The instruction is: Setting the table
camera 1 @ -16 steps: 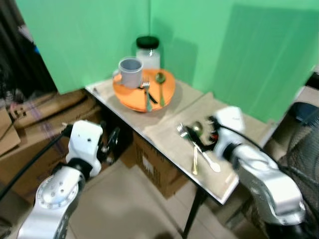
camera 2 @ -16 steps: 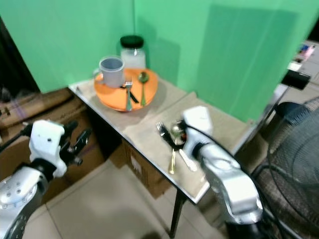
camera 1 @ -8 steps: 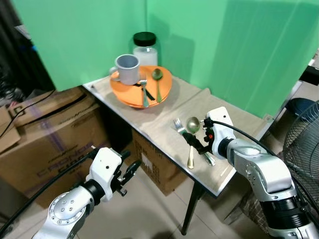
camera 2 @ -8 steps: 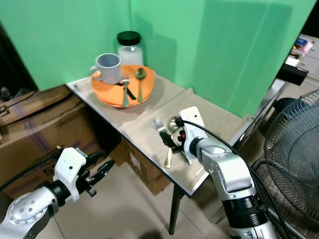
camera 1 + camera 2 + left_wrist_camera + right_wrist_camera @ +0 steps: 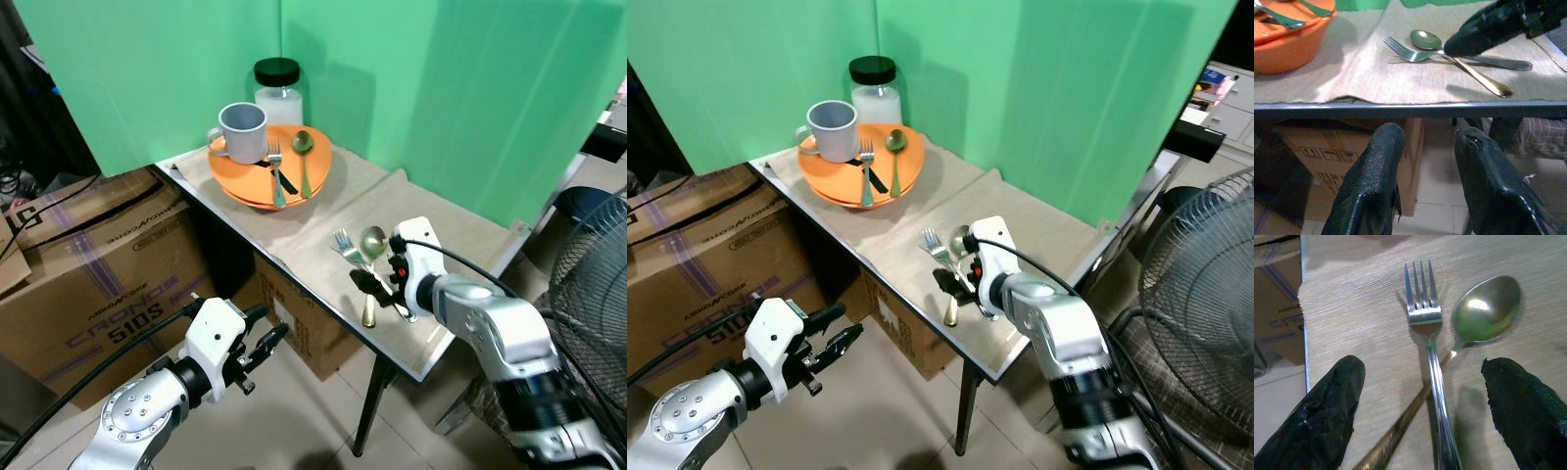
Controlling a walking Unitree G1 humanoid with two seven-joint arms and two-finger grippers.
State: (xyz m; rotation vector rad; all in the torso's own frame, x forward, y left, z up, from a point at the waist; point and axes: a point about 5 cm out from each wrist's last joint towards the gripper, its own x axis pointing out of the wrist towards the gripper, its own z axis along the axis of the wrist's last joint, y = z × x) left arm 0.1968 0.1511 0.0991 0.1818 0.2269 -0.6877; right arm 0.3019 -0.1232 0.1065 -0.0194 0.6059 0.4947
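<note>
I had the right gripper (image 5: 377,286) low over the placemat (image 5: 392,211), its two fingers spread wide with nothing held between them, one finger on each side of the crossed cutlery. In the right wrist view the fork (image 5: 1427,340) lay with its silver handle over the gold handle of the spoon (image 5: 1484,311), the spoon bowl just beside the fork tines; I judged the fingers were held so wide because both handles had to pass between them, or because I had not yet chosen which piece to take. The crossing was a difficulty: closing on one handle could drag the other. This pair lay near the table (image 5: 421,348) edge at about 5 o'clock from the orange plate (image 5: 240,181), well apart from it. At the far corner the plate carried a grey mug (image 5: 242,130) at its 10 o'clock, and a second fork (image 5: 275,171) and second spoon (image 5: 303,157) side by side; a jar (image 5: 277,88) with a black lid stood behind the plate at 12 o'clock. I took this as a setting not yet laid out. The left gripper (image 5: 1425,181) hung outside the table edge, in front of a cardboard box (image 5: 88,269), its fingers a little apart and empty, kept out of the way.
</note>
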